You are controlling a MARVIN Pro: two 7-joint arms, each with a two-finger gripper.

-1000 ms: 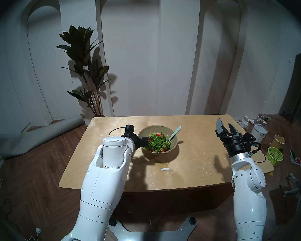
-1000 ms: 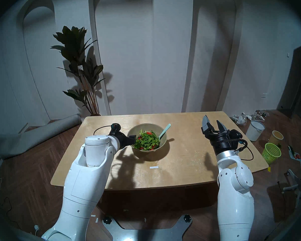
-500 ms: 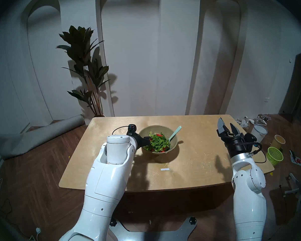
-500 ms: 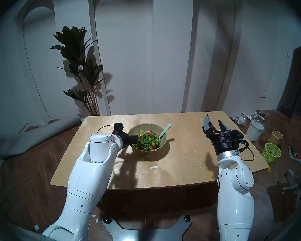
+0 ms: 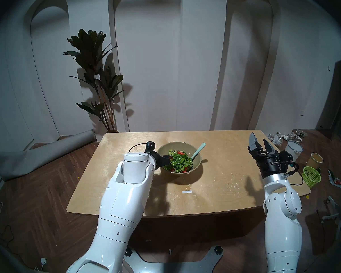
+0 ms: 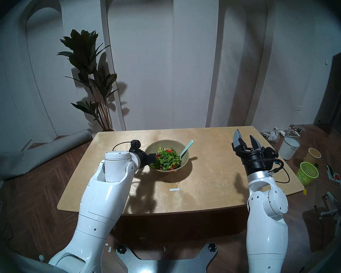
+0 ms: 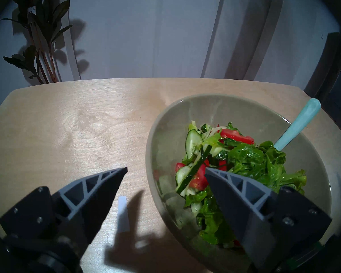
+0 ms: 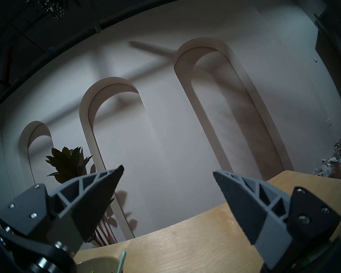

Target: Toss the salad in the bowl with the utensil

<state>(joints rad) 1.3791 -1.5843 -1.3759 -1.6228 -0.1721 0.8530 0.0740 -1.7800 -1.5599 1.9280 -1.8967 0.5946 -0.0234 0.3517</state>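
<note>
Left wrist view: the left gripper (image 7: pixel 165 171) is open astride the bowl (image 7: pixel 165 128) rim. The fork (image 7: pixel 295 126) stands in the salad (image 7: pixel 244 164), handle leaning far-right toward the open, raised right gripper (image 5: pixel 261 141).

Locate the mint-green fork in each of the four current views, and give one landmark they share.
Head stereo left: fork right of centre, leaning on the bowl's right rim.
Head stereo right: fork near centre, same pose.
Left wrist: fork right, handle past the rim.
Right wrist: fork bottom edge, handle only.
Shared landmark: the bowl.
</note>
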